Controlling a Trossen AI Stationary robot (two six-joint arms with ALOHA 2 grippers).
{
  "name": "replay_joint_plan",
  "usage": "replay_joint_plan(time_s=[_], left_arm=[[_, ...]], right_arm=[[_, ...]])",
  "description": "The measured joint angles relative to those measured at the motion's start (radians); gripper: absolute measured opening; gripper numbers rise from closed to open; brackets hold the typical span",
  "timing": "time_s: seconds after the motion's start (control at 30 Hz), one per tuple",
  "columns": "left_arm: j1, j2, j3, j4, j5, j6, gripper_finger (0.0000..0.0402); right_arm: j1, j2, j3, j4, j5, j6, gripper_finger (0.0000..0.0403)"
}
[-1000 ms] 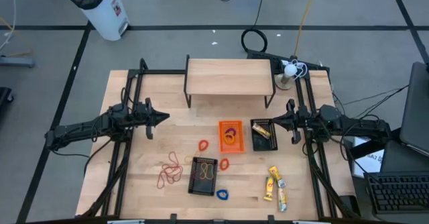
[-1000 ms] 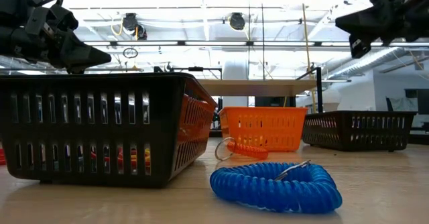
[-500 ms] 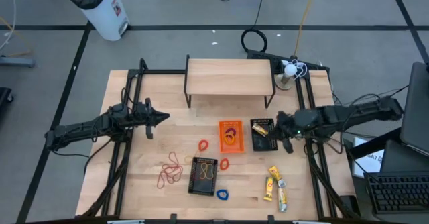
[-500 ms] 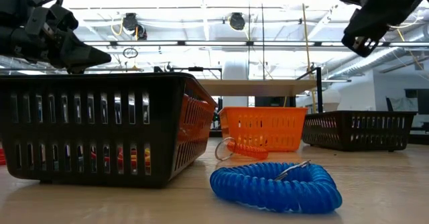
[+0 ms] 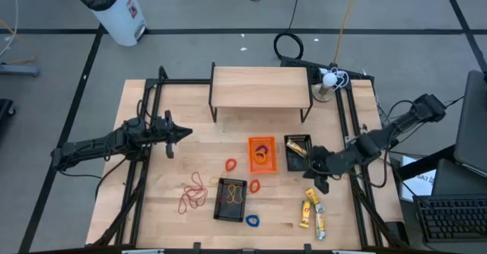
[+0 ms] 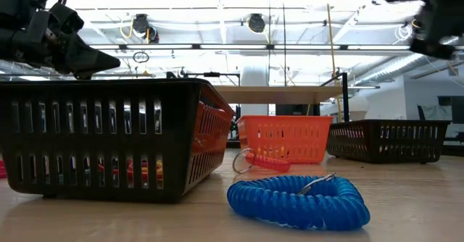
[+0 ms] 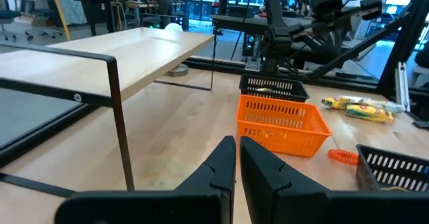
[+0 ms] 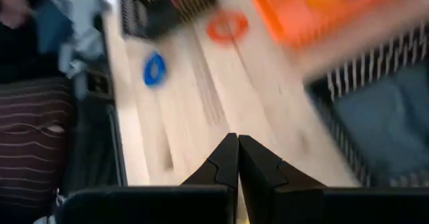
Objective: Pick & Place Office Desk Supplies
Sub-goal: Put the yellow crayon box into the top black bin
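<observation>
So going left to right: the left gripper [image 5: 185, 133] is parked out on its side of the surface [image 5: 175, 170], fingers pinched together on nothing. From it, the red rubber-band loops [image 5: 193, 192] lie toward the front edge and a bit inward, with the near black basket [image 5: 231, 199] just past them, and the small orange ring [image 5: 230, 164] sits between that gripper and the orange basket [image 5: 261, 154]. Lots of bare wood around the loops, so easy access from above.

The right gripper [image 5: 314, 157] is the one that looks busy. It's clenched and empty too, hovering right beside the far black basket [image 5: 297, 152], on that basket's front outer corner. The yellow stick packets [image 5: 313, 210] lie toward the front edge from it, near, nothing in between. Their long axes run roughly front-to-back, so my guess is the fingers need to straddle them sideways.

That arm is clearly the nearer one for the packets. Only catch I see: they're bunched, touching or nearly so, and fairly near the surface's front corner, so there's little room to nudge one free. The blue coil [image 5: 252, 220] lies further inward, well apart.
</observation>
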Motion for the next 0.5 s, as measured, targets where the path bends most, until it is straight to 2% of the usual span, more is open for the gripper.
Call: replay_joint_plan(time_s=[0.17, 0.3, 0.5], left_arm=[[0.0, 0.0, 0.0, 0.0, 0.0, 0.013, 0.0021], [0.0, 0.0, 0.0, 0.0, 0.0, 0.026, 0.0021], [0.0, 0.0, 0.0, 0.0, 0.001, 0.025, 0.0021]], right_arm=[[0.105, 0.072, 0.0, -0.08, 0.006, 0.255, 0.0], [0.147, 0.152, 0.0, -0.076, 0.005, 0.349, 0.0011], [0.178, 0.249, 0.0, -0.04, -0.01, 0.437, 0.0085]])
